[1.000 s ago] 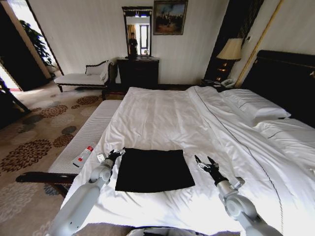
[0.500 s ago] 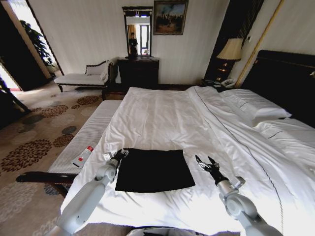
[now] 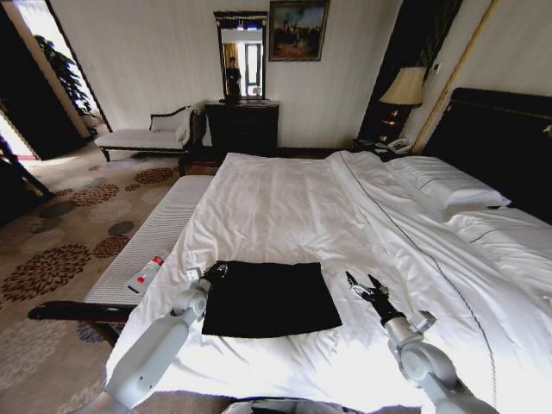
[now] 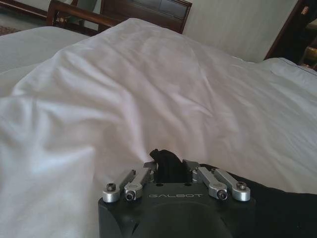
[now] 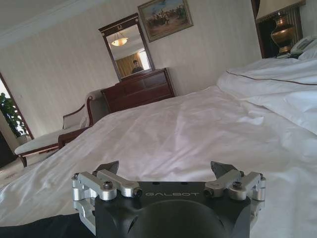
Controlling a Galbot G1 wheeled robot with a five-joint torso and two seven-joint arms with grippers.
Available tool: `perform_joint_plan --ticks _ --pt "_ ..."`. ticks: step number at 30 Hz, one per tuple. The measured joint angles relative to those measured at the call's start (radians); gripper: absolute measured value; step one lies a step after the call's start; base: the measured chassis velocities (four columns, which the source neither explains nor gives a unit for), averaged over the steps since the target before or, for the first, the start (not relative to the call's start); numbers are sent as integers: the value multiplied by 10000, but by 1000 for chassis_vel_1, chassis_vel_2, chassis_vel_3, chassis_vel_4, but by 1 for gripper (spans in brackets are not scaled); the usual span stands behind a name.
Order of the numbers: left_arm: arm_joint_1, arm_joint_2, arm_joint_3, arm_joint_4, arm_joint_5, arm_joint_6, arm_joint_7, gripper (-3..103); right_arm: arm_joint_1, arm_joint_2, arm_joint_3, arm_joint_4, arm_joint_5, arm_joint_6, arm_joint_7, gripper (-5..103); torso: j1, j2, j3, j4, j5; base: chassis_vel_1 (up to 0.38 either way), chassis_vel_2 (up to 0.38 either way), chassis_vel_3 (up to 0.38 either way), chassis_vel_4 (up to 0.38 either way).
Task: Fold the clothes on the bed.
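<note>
The left pincer (image 3: 216,270) reaches low across the bed (image 3: 285,198) to the far left corner of the black clothes (image 3: 269,298). Its tips are closing on a small bump of that cloth. The right pincer (image 3: 363,283) sits just right of the clothes, not touching them, with its tips spread apart. The clothes lie flat near the bed's front edge. No lettering shows on them.
</note>
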Motion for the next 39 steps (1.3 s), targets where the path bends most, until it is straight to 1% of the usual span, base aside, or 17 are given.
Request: perform_joint_plan --ticks 1,2,6,7,8,9,12,16,20,21,23,25,27,31,32,35,39 --pt "-10 -3 0 12 -3 18 0 28 -5 6 1 14 11 -13 3 100 0 1 0 0 0 0 0 0 0" --pt "-10 -3 0 12 -3 18 0 28 -5 6 1 14 11 -13 3 100 0 1 0 0 0 0 0 0 0" --pt "18 3 -53 42 -16 35 13 7 -24 13 9 18 18 -26 5 100 1 1 0 -1 0 0 0 0 0" --pt "18 3 -53 42 -16 35 13 7 -24 13 9 18 18 -26 5 100 1 1 0 -1 0 0 0 0 0" --pt "51 7 -83 42 -16 36 17 3 -29 17 9 14 19 -29 5 100 0 1 0 -1 -1 0 0 0 0" --pt "74 12 -109 42 -14 36 18 2 -28 21 6 7 19 -40 7 100 1 1 0 -1 -1 0 0 0 0" --pt "121 16 -159 41 -11 36 18 2 -6 28 -58 -3 15 -96 20 100 0 1 -1 -1 -1 0 0 0 0" --pt "201 40 -194 14 -15 36 17 2 180 -44 -339 43 121 -392 204 100 0 1 0 -2 0 0 0 0 0" --pt "344 57 -228 0 -22 12 21 2 1012 -297 -968 272 1038 -1468 898 100 0 1 0 2 -1 0 0 0 0" --pt "344 57 -228 0 -22 12 21 2 1012 -297 -968 272 1038 -1468 898 100 0 1 0 2 -1 0 0 0 0" --pt "393 53 -275 -43 -20 -2 10 2 1470 -381 -1252 156 1676 -1929 1124 100 1 1 0 3 -2 0 0 0 0" --pt "412 61 -297 -97 -25 -10 -35 2 1985 -429 -1523 -203 2235 -2213 1272 100 2 1 0 1 -1 0 0 0 0" --pt "413 74 -297 -118 -25 -12 -46 2 2160 -447 -1617 -321 2427 -2302 1310 100 1 1 0 0 0 0 0 0 0" --pt "442 201 -202 -255 73 -35 -31 2 3216 -544 -2210 -842 3489 -2667 1534 100 2 0 1 0 0 0 0 0 0" --pt "442 201 -202 -255 73 -35 -31 2 3216 -544 -2210 -842 3489 -2667 1534 100 2 0 1 0 0 0 0 0 0" --pt "470 283 -141 -377 135 -44 -14 2 4075 -552 -2664 -1332 4074 -2874 1763 100 2 0 0 3 -1 0 0 0 0" --pt "499 408 -123 -500 137 -59 -15 2 4674 -551 -3065 -1882 4285 -2961 1865 100 2 0 0 0 -1 0 0 0 0"
